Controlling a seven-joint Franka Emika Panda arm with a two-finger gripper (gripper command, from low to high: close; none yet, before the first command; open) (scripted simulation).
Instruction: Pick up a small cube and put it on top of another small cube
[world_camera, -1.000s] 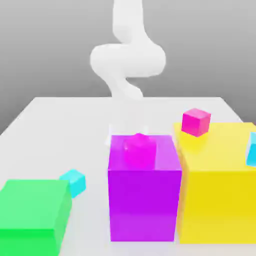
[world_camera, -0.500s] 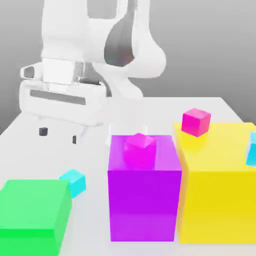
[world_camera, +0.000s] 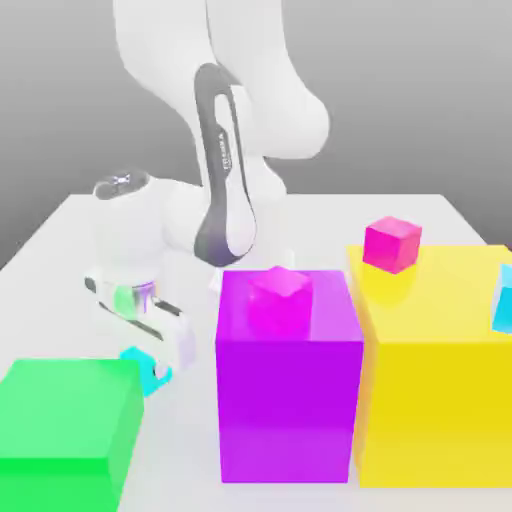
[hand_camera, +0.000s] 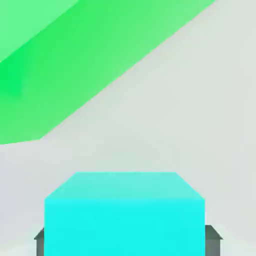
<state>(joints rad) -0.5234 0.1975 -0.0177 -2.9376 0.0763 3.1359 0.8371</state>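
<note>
1. The white robot hand (hand_camera: 128, 232) grips a small glossy cyan cube (hand_camera: 125, 220), low beside the big green block (world_camera: 70, 405).
2. From there, the likely stacking targets, small magenta-pink cubes, lie toward the exterior view's right, atop taller blocks.

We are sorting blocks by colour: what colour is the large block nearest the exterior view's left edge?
Green, best seen in the exterior view.

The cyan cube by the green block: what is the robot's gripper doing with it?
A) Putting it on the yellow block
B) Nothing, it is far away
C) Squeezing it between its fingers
C: in the hand view, the gripper's dark fingers press both sides of the cyan cube.
</note>
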